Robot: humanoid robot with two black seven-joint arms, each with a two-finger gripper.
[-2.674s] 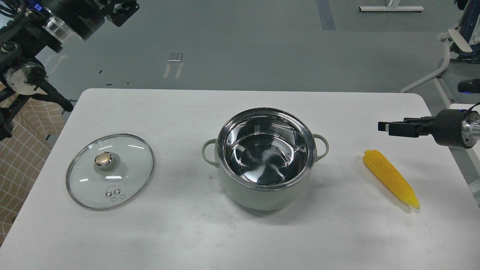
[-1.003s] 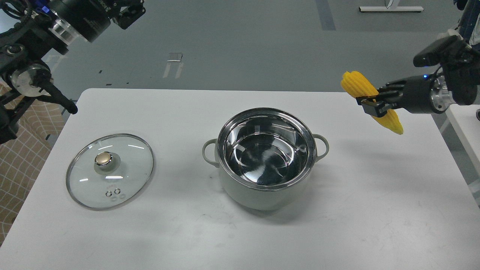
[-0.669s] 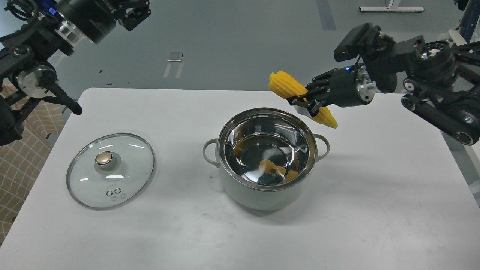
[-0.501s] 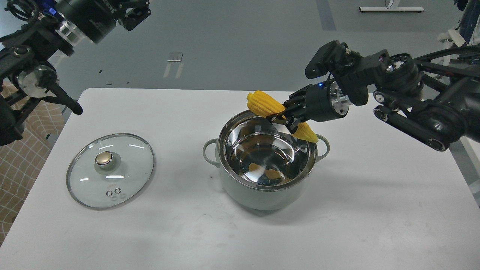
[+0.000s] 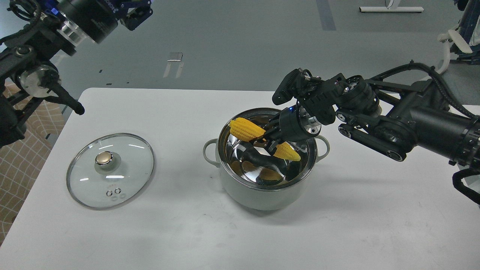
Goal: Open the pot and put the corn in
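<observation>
The pale grey-green pot point(image 5: 262, 197) stands open at the middle of the white table, its steel inside showing. My right gripper point(image 5: 267, 139) is shut on the yellow corn point(image 5: 247, 129) at its middle and holds it level inside the pot's rim, above the bottom. The corn's pointed end point(image 5: 290, 153) faces right. My left gripper point(image 5: 137, 13) is raised at the top left, well away from the table; its fingers cannot be told apart.
The glass lid point(image 5: 110, 169) with a gold knob lies flat on the table's left part. The white table point(image 5: 375, 217) ends at the right near a white chair frame point(image 5: 446, 48) on the grey floor.
My right gripper has carried the corn left and down, from above the pot's far right rim into the pot's mouth. The left arm has barely moved.
</observation>
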